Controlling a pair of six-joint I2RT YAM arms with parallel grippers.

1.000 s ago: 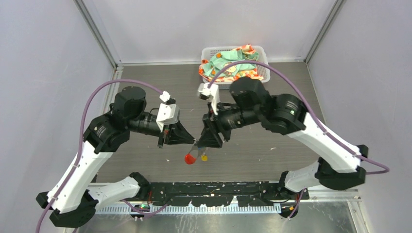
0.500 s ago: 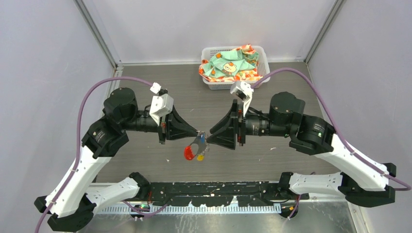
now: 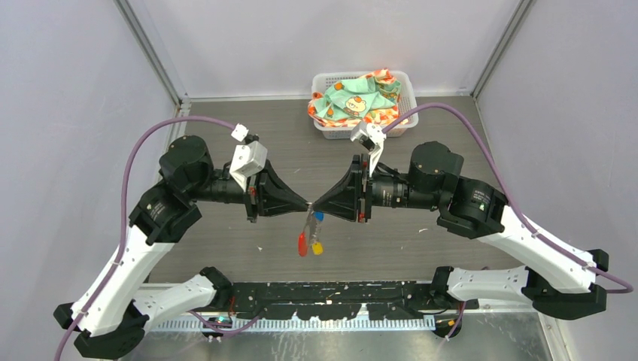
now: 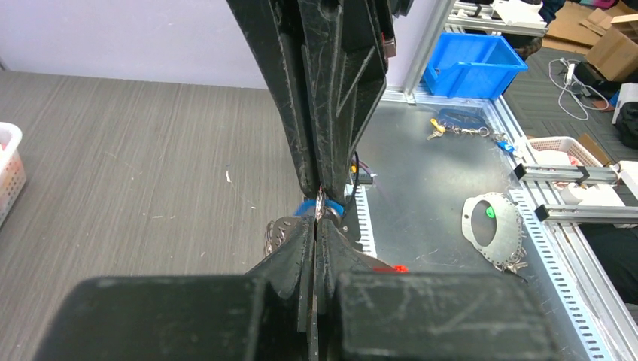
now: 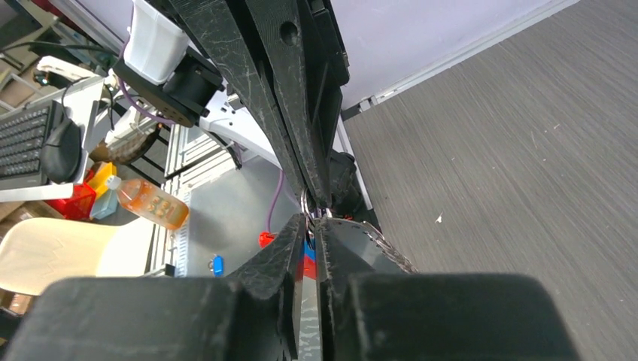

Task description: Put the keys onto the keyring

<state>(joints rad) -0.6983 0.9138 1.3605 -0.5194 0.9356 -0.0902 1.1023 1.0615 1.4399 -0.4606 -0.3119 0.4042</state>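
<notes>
**A:** Can't see the pads, the tools meet tip to tip. Left tool (image 3: 305, 204) is clamped on the keyring (image 3: 309, 222). Right tool (image 3: 316, 206) looks pinched nearly shut there too, but on the ring or the blue key (image 3: 319, 216)? Can't tell.

**B:** I count two keys: blue just under the right tip, yellow key (image 3: 317, 247) dangling lower beside one red tag (image 3: 302, 244). Open worktop (image 3: 391, 241) all round, and the basket (image 3: 325, 129) is well behind.
</notes>
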